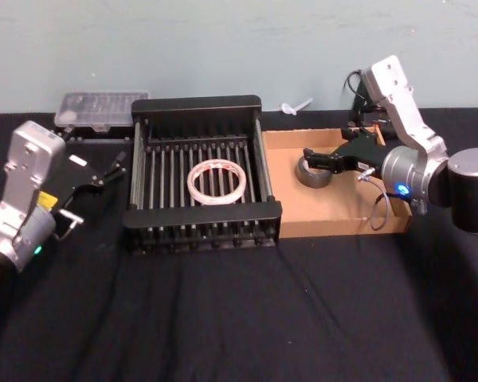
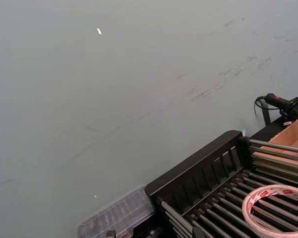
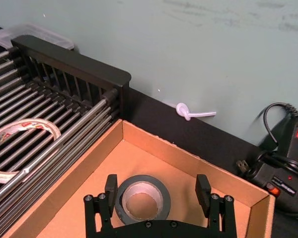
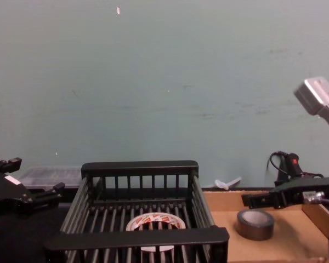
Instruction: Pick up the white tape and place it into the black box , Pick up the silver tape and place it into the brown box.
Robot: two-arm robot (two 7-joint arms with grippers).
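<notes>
The white tape (image 1: 217, 182) lay inside the black box (image 1: 201, 105), the silver tape (image 1: 315, 171) inside the brown box (image 1: 342, 225). The right tool (image 3: 158, 192) was spread apart over the roll; the left tool (image 1: 111, 168), apart, was held beside the crate. Little was judged left.

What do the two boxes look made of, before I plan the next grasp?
The black box looks like moulded plastic, matte: thick solid rims, slatted bars that look metallic grey. The brown box looks like plain corrugated cardboard: dull tan, thin low walls with folded corners.
</notes>
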